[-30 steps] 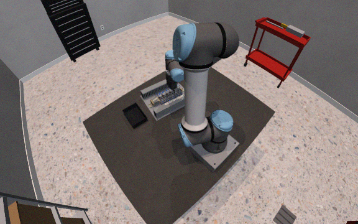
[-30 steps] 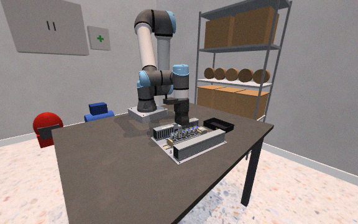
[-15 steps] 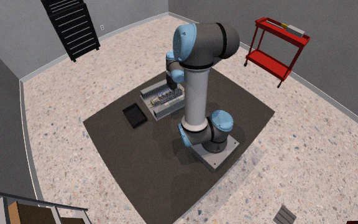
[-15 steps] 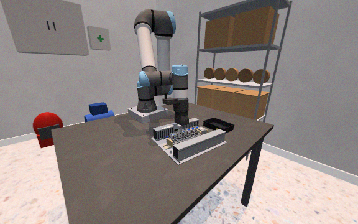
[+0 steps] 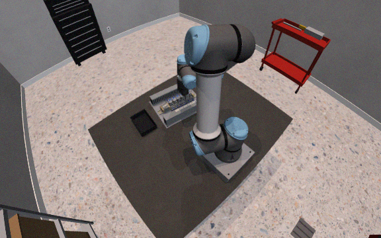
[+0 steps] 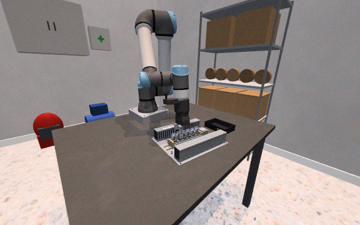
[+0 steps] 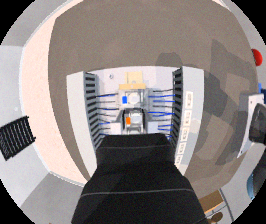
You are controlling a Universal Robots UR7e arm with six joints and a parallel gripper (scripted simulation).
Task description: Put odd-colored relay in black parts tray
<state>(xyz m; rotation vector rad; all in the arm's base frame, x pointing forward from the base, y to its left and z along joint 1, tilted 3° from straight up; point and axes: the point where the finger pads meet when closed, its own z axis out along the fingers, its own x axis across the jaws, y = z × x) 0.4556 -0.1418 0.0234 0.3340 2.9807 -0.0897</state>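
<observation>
The grey relay panel (image 5: 177, 118) (image 6: 199, 147) (image 7: 91, 110) lies flat on the dark table, with a row of relays between two slotted ducts. My gripper (image 5: 186, 94) (image 6: 180, 126) (image 7: 133, 115) is down in that row and shut on a relay (image 7: 133, 120) that shows an orange button in the wrist view. That relay still sits in the row. A neighbouring relay (image 7: 127, 98) shows a blue button. The black parts tray (image 5: 143, 123) (image 6: 220, 125) (image 7: 13, 137) is empty and stands beside the panel.
The arm's base plate (image 5: 228, 170) (image 6: 142, 116) is bolted to the table close to the panel. A metal shelf with boxes (image 6: 239, 62) stands behind the table. A red cart (image 5: 293, 49) and a black cabinet (image 5: 78, 30) stand on the floor, away from the table.
</observation>
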